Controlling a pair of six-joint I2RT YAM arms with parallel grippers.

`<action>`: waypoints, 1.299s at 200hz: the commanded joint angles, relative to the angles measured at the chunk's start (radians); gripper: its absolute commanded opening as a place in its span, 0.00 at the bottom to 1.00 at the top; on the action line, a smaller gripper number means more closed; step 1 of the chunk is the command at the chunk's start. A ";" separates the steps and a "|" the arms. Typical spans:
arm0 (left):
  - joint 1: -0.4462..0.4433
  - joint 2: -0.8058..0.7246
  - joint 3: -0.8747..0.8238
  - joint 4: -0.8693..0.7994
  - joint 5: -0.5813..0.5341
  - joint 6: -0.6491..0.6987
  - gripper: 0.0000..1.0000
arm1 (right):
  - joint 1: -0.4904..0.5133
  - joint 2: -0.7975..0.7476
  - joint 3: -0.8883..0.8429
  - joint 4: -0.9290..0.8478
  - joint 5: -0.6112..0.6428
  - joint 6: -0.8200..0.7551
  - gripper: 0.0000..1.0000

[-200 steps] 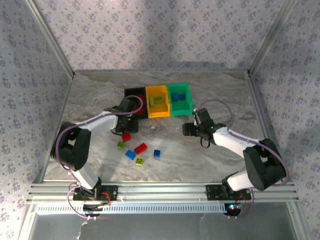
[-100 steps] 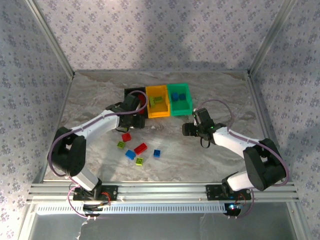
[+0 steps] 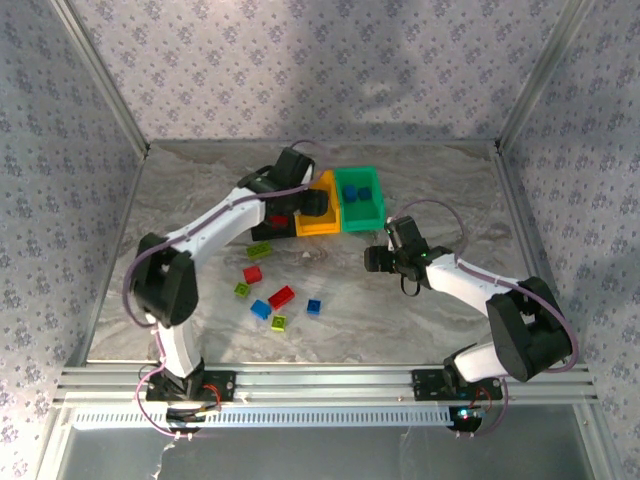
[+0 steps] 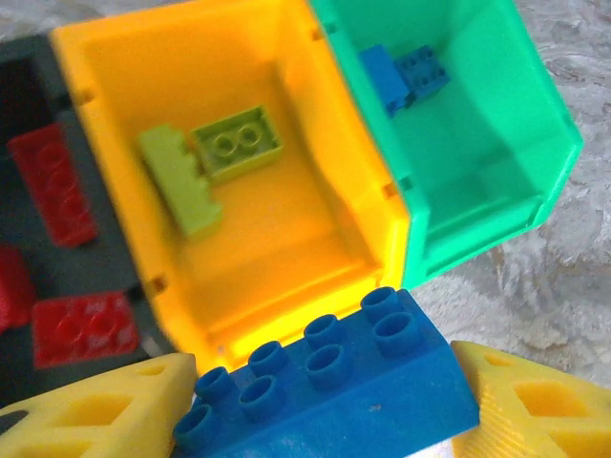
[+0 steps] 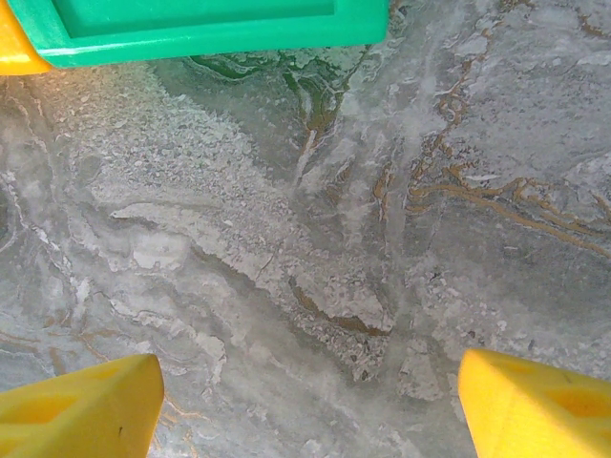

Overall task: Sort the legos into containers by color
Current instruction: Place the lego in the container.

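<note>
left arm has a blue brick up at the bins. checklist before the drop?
1. Grip: left hand shut on blue brick, tilted between both fingers: ok.
2. Target: green bin already holds blue bricks: ok.
3. Alignment: brick sits over the orange-yellow bin, not the green one: not ok.
4. Room: green bin floor mostly bare: ok.
5. Right hand open, empty, off the bins: ok.
6. Height above the rims: well clear: ok.
</note>
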 commanded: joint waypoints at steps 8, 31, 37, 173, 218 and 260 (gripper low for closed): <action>-0.030 0.139 0.215 -0.050 0.028 0.055 0.59 | -0.004 -0.014 0.008 -0.010 -0.007 0.011 0.83; -0.041 0.271 0.412 -0.109 0.038 0.066 0.59 | -0.005 -0.017 0.007 -0.014 0.000 0.009 0.83; -0.042 0.304 0.463 -0.120 0.049 0.065 0.59 | -0.005 -0.019 0.007 -0.016 0.000 0.009 0.83; -0.062 0.605 0.958 -0.268 0.090 0.057 0.81 | -0.006 -0.006 0.009 0.000 -0.011 0.007 0.83; -0.062 0.410 0.675 -0.162 0.062 0.069 0.81 | 0.009 0.003 0.007 0.032 -0.068 -0.011 0.83; -0.060 0.127 0.200 0.010 -0.002 0.059 0.81 | 0.110 -0.016 -0.013 0.042 -0.029 -0.013 0.83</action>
